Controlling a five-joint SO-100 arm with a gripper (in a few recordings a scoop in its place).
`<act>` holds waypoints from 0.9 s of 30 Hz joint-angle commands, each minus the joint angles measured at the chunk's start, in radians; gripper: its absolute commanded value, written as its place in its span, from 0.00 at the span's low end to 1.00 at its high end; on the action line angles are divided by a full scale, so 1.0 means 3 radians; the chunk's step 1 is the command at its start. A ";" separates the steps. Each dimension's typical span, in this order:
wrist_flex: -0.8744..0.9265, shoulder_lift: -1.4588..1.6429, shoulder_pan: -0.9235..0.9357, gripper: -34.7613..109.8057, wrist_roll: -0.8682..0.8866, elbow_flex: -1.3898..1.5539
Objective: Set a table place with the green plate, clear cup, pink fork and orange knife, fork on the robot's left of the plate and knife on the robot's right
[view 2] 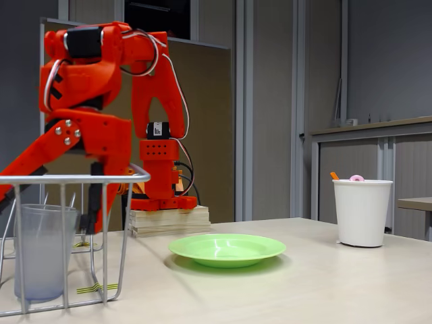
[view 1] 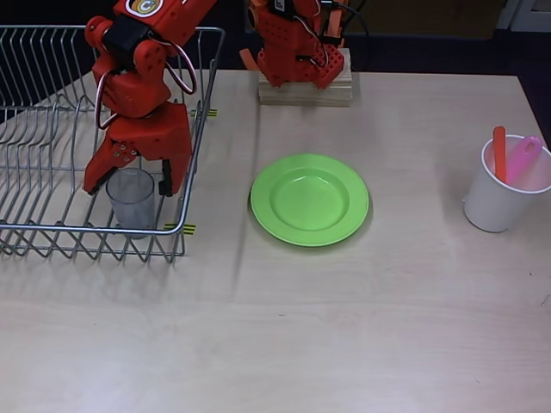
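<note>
The clear cup (view 1: 131, 198) (view 2: 42, 250) stands upright in the front right corner of a wire dish rack (view 1: 86, 228) (view 2: 74, 178). My red-orange gripper (view 1: 129, 182) (view 2: 47, 202) is open, one finger on each side of the cup's upper part; whether they touch it I cannot tell. The green plate (view 1: 310, 200) (view 2: 226, 248) lies bare on the table in front of the arm's base. In a white cup (view 1: 495, 202) (view 2: 362, 212) at the right stand the orange knife (view 1: 499, 155) (view 2: 334, 176) and the pink fork (view 1: 523, 157) (view 2: 356, 178), handles up.
The rack's wire walls close in the cup on the front and right. The arm's pale wooden base block (view 1: 306, 89) (view 2: 169, 221) sits at the table's far edge. Bare table stretches around the plate and along the near side.
</note>
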 commanded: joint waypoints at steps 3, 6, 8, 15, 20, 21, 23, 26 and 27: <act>-0.0082 -0.0066 0.0102 0.52 -0.0077 -0.0174; -0.0102 -0.0118 0.0112 0.48 -0.0092 -0.0220; -0.0133 -0.0133 0.0118 0.45 -0.0097 -0.0230; -0.0123 -0.0138 0.0118 0.41 -0.0102 -0.0312; 0.0041 0.0097 0.0199 0.41 -0.0164 -0.0383; 0.0087 0.0159 0.0225 0.41 -0.0189 -0.0404; 0.0194 0.0281 0.0276 0.41 -0.0215 -0.0465; 0.0353 0.0491 0.0327 0.40 -0.0286 -0.0562; 0.0399 0.0568 0.0327 0.40 -0.0307 -0.0588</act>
